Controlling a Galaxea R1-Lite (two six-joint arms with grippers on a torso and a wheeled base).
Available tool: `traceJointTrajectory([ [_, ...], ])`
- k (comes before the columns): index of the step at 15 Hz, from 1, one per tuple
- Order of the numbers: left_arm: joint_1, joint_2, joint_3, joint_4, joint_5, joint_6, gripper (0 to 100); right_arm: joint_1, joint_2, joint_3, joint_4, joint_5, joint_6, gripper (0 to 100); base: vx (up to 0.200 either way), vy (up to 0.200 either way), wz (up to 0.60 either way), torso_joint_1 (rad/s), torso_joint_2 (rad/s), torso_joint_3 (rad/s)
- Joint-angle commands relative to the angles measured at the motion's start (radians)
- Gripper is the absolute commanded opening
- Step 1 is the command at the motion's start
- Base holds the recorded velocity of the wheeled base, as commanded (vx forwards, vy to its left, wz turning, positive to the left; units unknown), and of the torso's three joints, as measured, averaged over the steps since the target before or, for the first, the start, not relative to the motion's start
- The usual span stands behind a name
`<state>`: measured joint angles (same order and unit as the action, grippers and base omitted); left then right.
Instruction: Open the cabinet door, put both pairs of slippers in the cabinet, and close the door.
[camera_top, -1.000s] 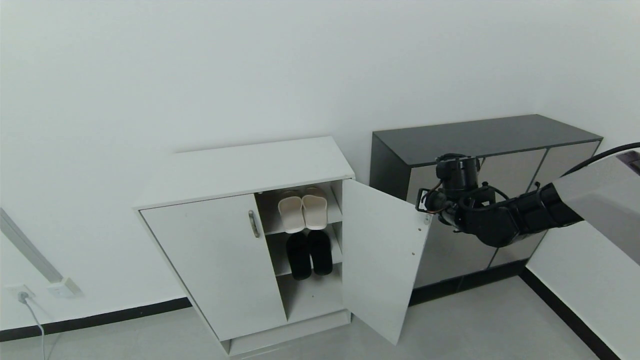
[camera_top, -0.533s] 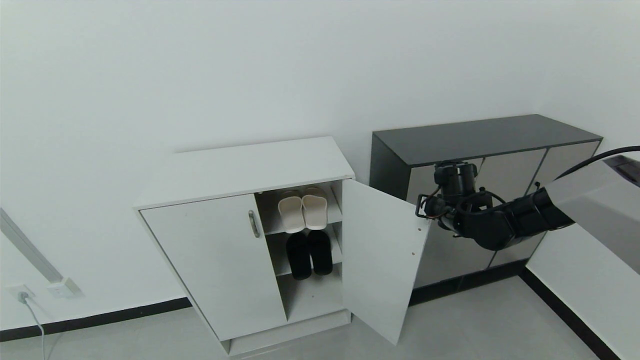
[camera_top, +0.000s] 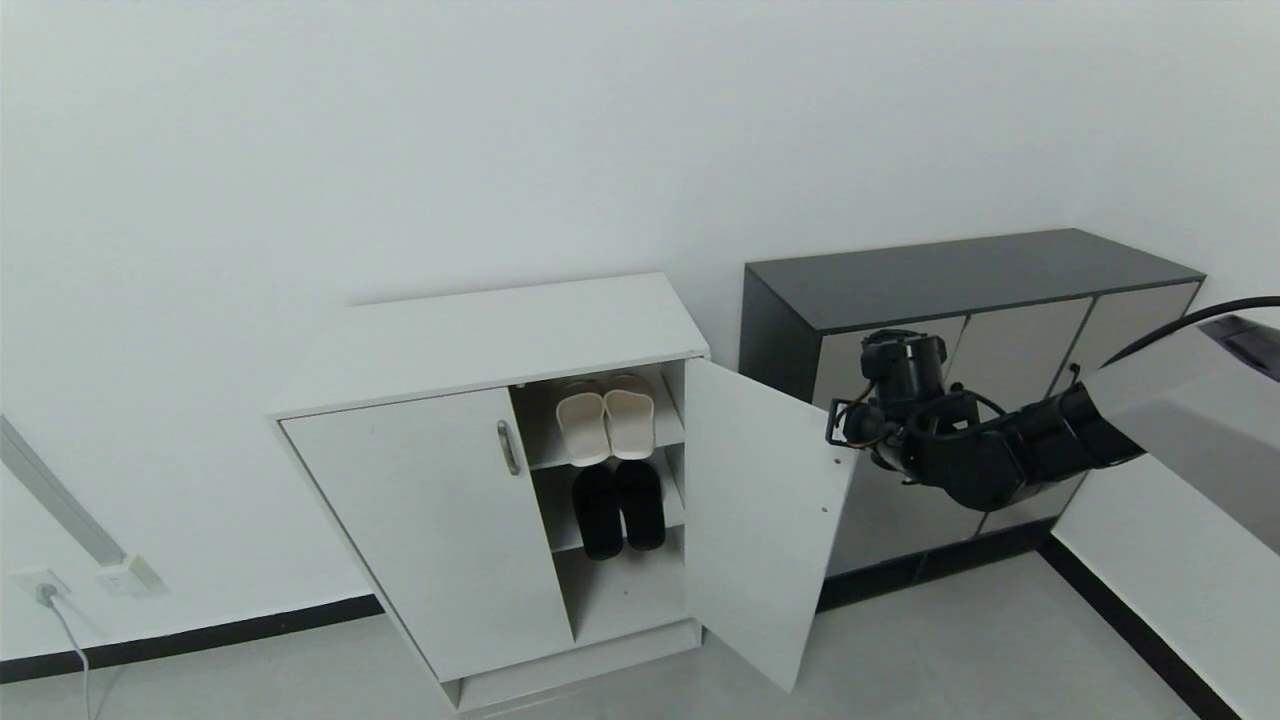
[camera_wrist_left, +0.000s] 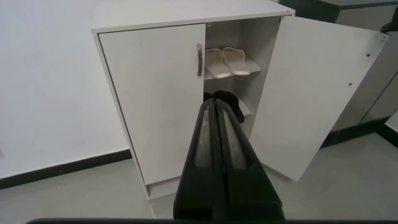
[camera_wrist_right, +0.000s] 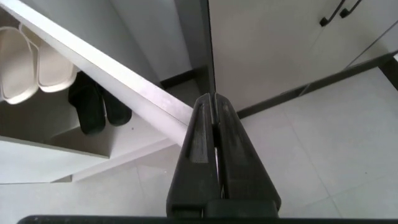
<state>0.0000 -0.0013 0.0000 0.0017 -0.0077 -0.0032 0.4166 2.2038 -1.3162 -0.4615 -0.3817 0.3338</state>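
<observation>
- My right gripper (camera_wrist_right: 216, 102) has its two fingers pressed flat together, with nothing between them.
- In the head view it sits just past the free edge of the open right-hand door (camera_top: 765, 500), up near the top corner. It is so close that I cannot tell whether it touches the panel.
- From its own wrist camera, the door's top edge runs slantwise right up to the fingertips.
- My left gripper (camera_wrist_left: 214, 106) is likewise closed on nothing. It is held out in front of the white cabinet (camera_top: 480, 340), apart from it, and points at the open compartment.
- The right-hand door stands swung well out from the cabinet, with its inner face turned toward the head camera.
- The beige pair of slippers (camera_top: 605, 425) lies side by side on the upper shelf of the open compartment.
- The black pair of slippers (camera_top: 620, 508) lies side by side on the shelf directly below.
- The bottom of that compartment is bare board.
- The left-hand door (camera_top: 430, 520) is shut, with its metal handle (camera_top: 508, 447) upright near its inner edge.
- A dark sideboard (camera_top: 960, 270) stands just beside the cabinet on my right, against the same wall.
- A wall socket (camera_top: 40, 590) with a cable plugged in sits low on the wall, far to my left.
</observation>
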Motion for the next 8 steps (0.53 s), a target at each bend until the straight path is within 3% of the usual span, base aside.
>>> traceJointTrajectory([
  [1,0.000,0.001,0.000,0.000,0.000,-0.001,0,0.011,-0.012,0.017,0.001,0.000,-0.002,0,0.000,0.000,0.00,0.000,0.00,0.000],
  [4,0.000,0.001,0.000,0.000,0.002,-0.001,0,0.051,-0.033,0.055,-0.002,0.001,-0.001,0,0.000,0.000,0.00,0.000,0.00,0.000],
  [8,0.000,0.001,0.000,0.000,0.000,-0.001,0,0.189,-0.090,0.140,-0.011,0.003,0.010,0,0.000,0.000,0.00,0.000,0.00,0.000],
])
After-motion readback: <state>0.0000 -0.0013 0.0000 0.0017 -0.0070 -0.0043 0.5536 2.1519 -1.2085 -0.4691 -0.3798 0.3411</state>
